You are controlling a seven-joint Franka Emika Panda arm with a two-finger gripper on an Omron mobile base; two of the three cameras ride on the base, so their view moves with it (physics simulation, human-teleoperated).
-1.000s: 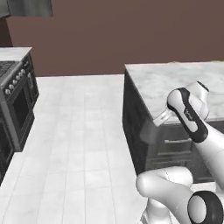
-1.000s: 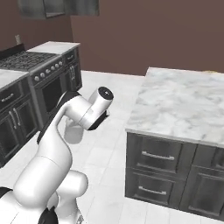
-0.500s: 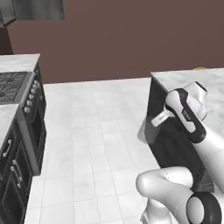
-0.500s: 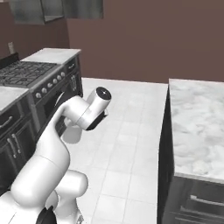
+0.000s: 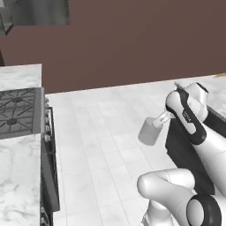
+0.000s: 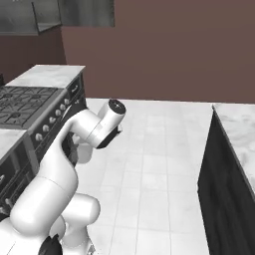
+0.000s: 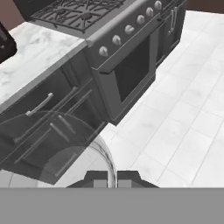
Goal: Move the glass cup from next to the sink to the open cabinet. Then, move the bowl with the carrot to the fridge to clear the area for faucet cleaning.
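The glass cup (image 5: 149, 130) hangs in the air over the tiled floor (image 5: 101, 132), carried at the end of the arm, well away from any surface. The hand (image 7: 112, 178) is pinched tight on the cup's rim, one finger inside the wall and one outside, as the hand view shows with the clear rim curving between the two tips. The stove (image 7: 109, 26) and its marble surface (image 7: 35, 52) lie ahead. The cup looks light and stiff, but glass is slick and breakable, and a grip on a thin rim lets it swing or slip if the arm jerks. It is probably best carried slowly, kept near upright and set down gently on its base in the cabinet.
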